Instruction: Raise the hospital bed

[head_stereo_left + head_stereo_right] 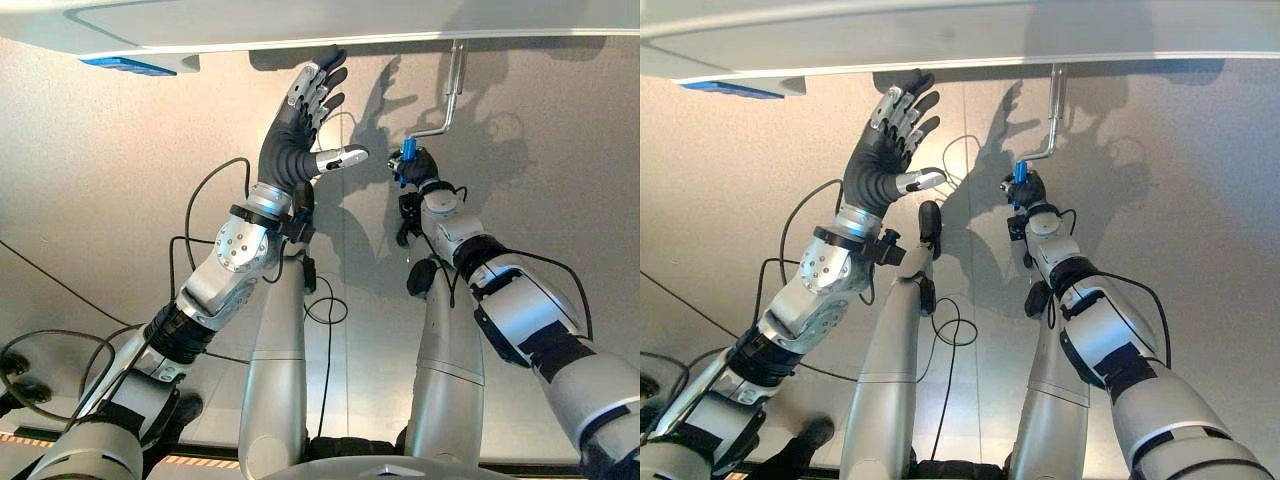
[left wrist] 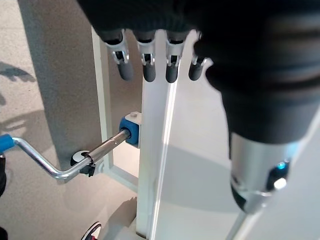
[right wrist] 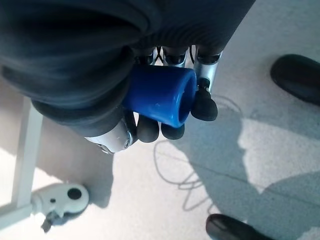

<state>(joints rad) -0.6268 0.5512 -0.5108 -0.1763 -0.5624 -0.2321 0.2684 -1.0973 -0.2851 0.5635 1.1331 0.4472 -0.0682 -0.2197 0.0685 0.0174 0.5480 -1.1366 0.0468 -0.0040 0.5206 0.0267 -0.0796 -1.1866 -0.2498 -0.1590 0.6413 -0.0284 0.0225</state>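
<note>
R hand (image 1: 413,168) clamped on blue crank grip (image 3: 161,96); L hand (image 1: 305,110) fingers apart near bed frame (image 1: 300,25). Steel crank (image 2: 75,162) looks stiff, grip prob slick; hold grip only.

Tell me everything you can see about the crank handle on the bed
The crank is a bent rod that looks like bright metal, with a blue grip on its free end. Its straight shaft runs into a blue fitting on the white bed frame, then steps sideways to the offset grip. The right hand is curled round the grip. The left hand is open beside the bed's edge, apart from the crank.
</note>
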